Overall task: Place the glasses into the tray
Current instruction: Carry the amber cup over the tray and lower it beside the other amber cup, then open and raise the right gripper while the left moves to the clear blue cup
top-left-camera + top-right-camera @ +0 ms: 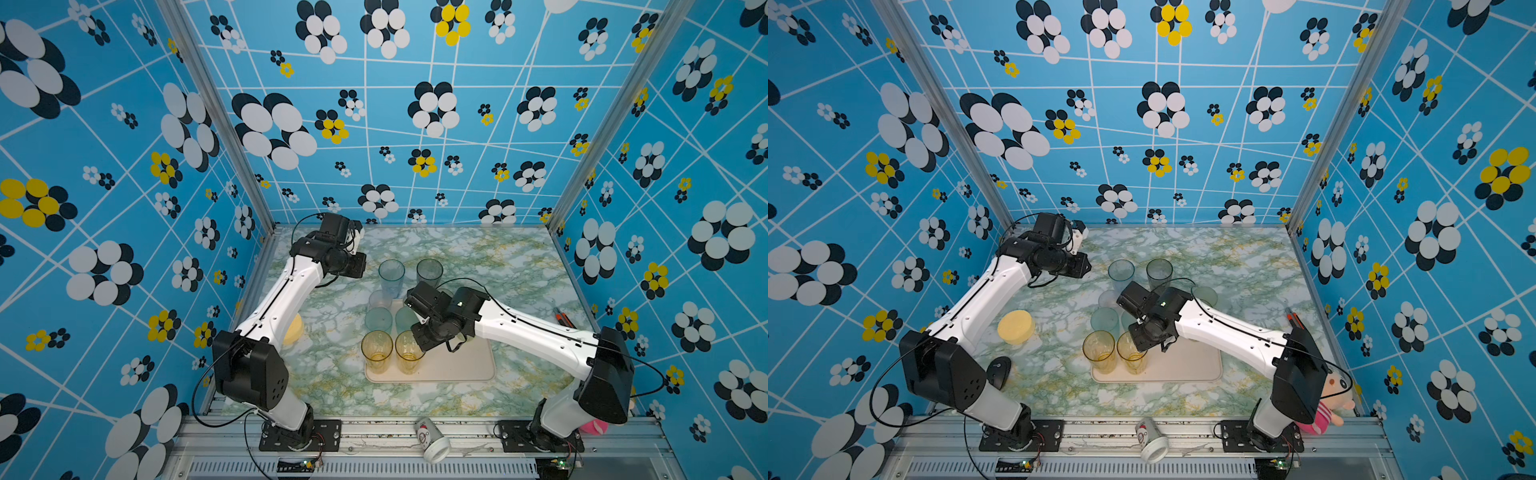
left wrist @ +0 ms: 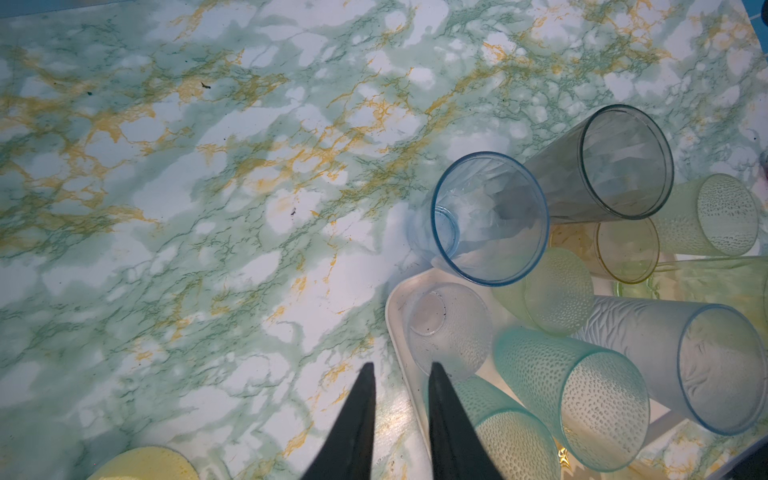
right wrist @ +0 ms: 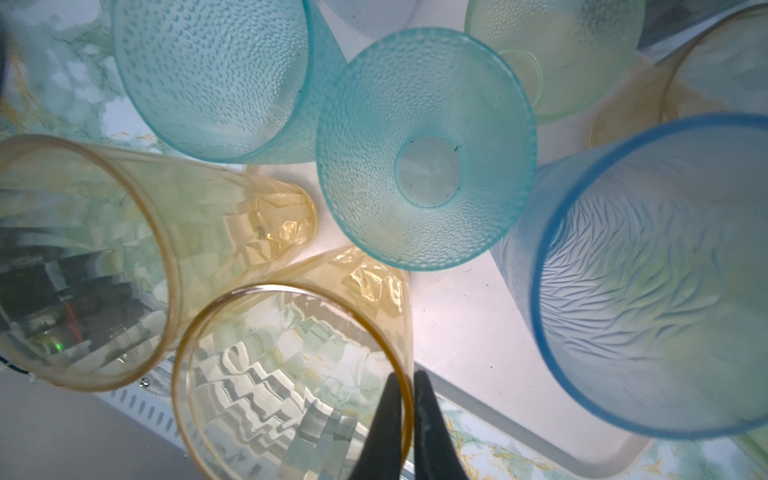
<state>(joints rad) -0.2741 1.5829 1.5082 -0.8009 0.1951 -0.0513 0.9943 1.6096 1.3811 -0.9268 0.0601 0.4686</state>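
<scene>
at right wrist only, tool [image 3: 406, 376] clasps amber glass [image 3: 282, 374].

Green-and-gold marbled tabletop [image 1: 478, 257]. Around its far, left and right edges, blue wallpaper [image 1: 415, 83] with white lines and black, white, yellow flowers. At its far corners, aluminium posts [image 1: 218, 116]. Along its near edge, aluminium rail [image 1: 374, 432].

Glasses [image 1: 377, 351] stand on and behind the tray [image 1: 457, 370].

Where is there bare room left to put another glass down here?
The tray is bare along its near right, beside the two amber glasses. The marble table is open at far right. Crowded: the tray's left and far side, packed with tumblers.
</scene>
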